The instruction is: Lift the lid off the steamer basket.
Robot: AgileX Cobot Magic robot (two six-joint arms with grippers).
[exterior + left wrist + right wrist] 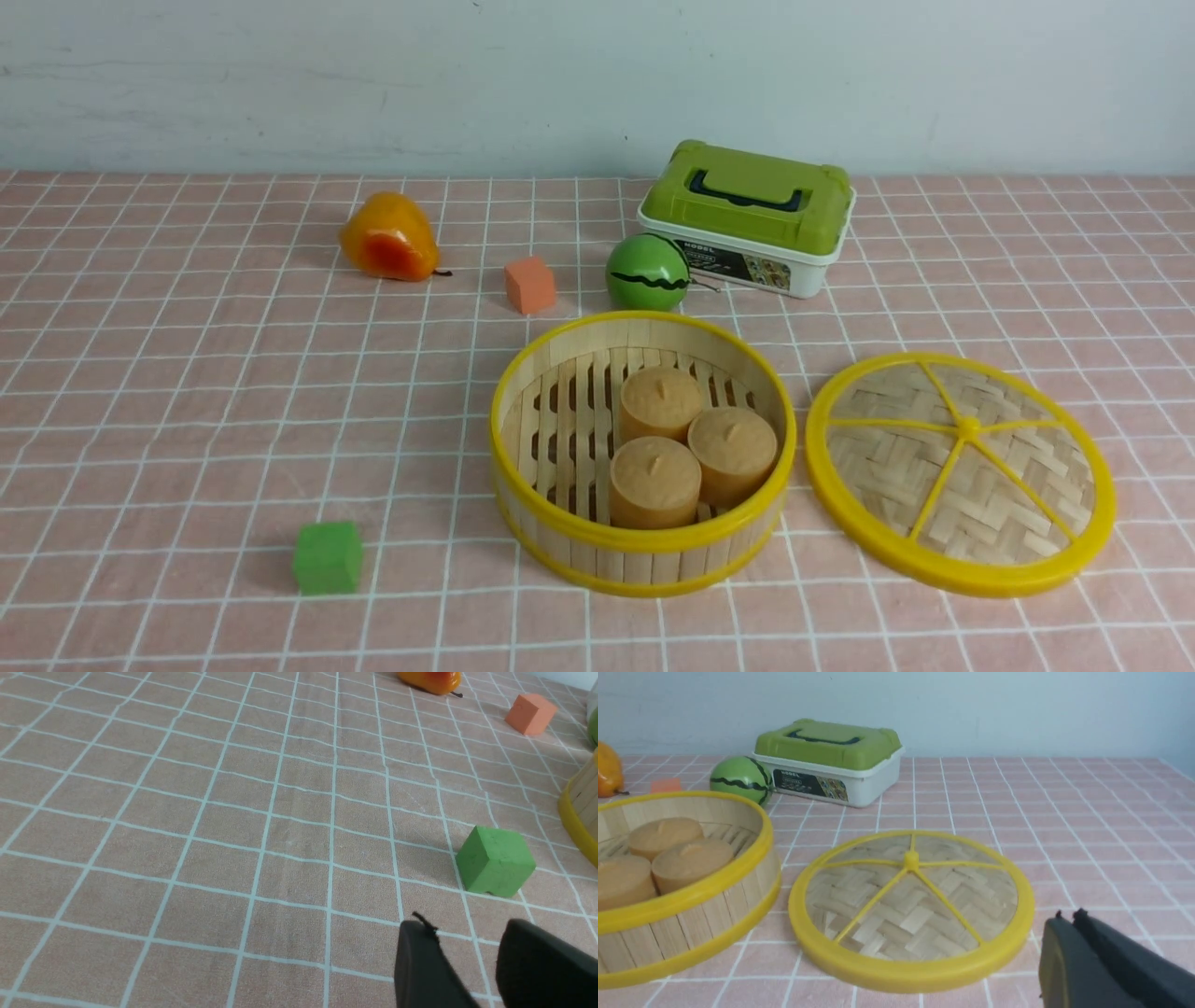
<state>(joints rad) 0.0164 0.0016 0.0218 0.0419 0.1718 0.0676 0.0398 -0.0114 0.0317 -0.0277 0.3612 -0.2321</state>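
Lid (911,910) near the right tool (1069,919), apart.

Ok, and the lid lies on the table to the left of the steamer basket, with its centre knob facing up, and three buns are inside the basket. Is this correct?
Not quite: the lid lies to the right of the basket, as the front view shows. The knob does face up, and three buns are inside.
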